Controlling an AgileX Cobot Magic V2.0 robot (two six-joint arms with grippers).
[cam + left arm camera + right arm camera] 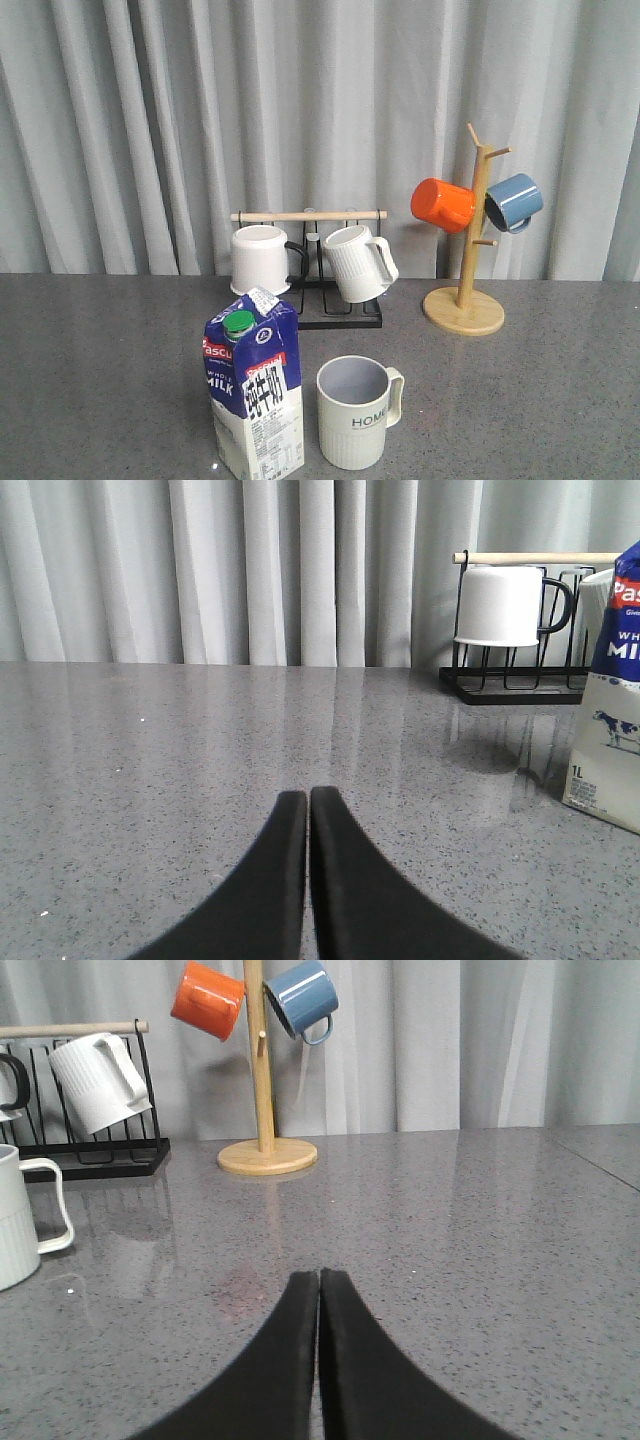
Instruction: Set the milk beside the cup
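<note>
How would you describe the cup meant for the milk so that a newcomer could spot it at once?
Start at the grey table and look to its near edge, where the milk stands. The cup sits just right of it, upright on the table. Unlike the mugs hanging behind, it reads "HOME" and is grey-blue inside.

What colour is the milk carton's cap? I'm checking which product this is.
Green, atop the milk carton; the cap shows best in the front view.

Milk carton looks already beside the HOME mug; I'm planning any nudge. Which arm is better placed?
Left. The milk stands left of the cup and shows in the left wrist view; the right wrist view shows only the cup.
</note>
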